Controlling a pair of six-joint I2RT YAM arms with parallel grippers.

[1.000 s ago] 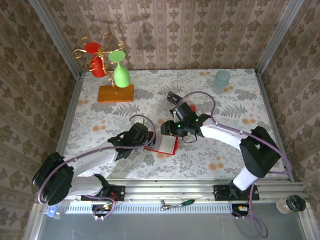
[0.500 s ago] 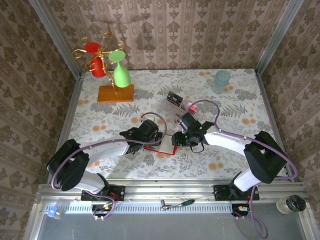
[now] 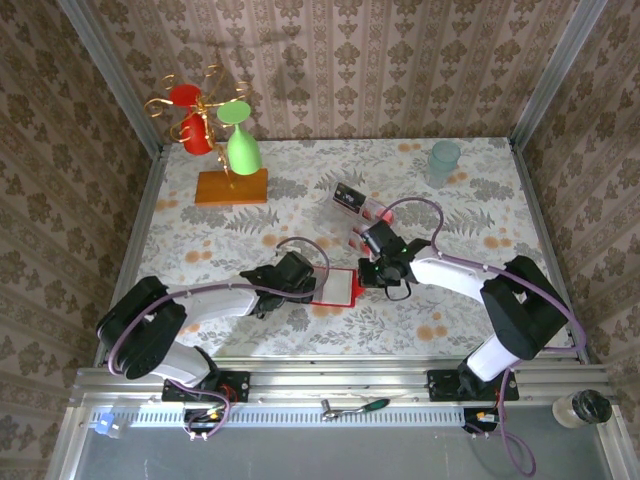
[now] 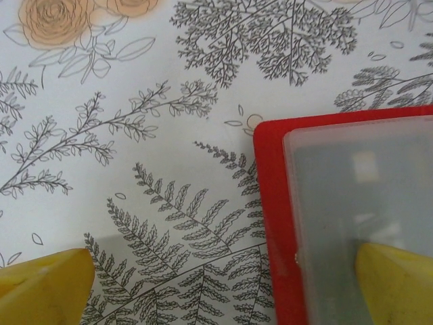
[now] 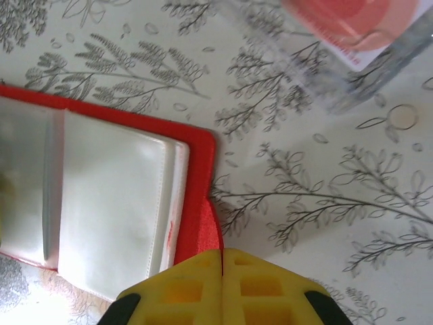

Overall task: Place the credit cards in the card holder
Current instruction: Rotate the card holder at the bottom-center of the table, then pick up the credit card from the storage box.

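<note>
The card holder (image 3: pixel 338 288) lies open on the flowered cloth, bright red with pale clear pockets (image 5: pixel 111 196). My right gripper (image 5: pixel 222 261) is shut, and the holder's red right edge (image 5: pixel 205 227) is drawn up between its yellow fingers. My left gripper (image 4: pixel 220 294) is open at the holder's left edge (image 4: pixel 270 223), one fingertip (image 4: pixel 396 284) over the clear pocket and the other (image 4: pixel 40 291) over the cloth. The credit cards sit farther back in a clear tray (image 3: pixel 360 206): a black one (image 3: pixel 347 195) and a whitish one with a red blotch (image 5: pixel 345 20).
A wooden-based stand (image 3: pixel 231 186) with a red glass and a green glass stands at the back left. A pale teal cup (image 3: pixel 444 160) is at the back right. Patterned walls close in three sides of the table.
My right gripper has closed on the holder's right edge. The left gripper has slid slightly toward the near side beside the holder, staying open. The holder now lies spread flat.
</note>
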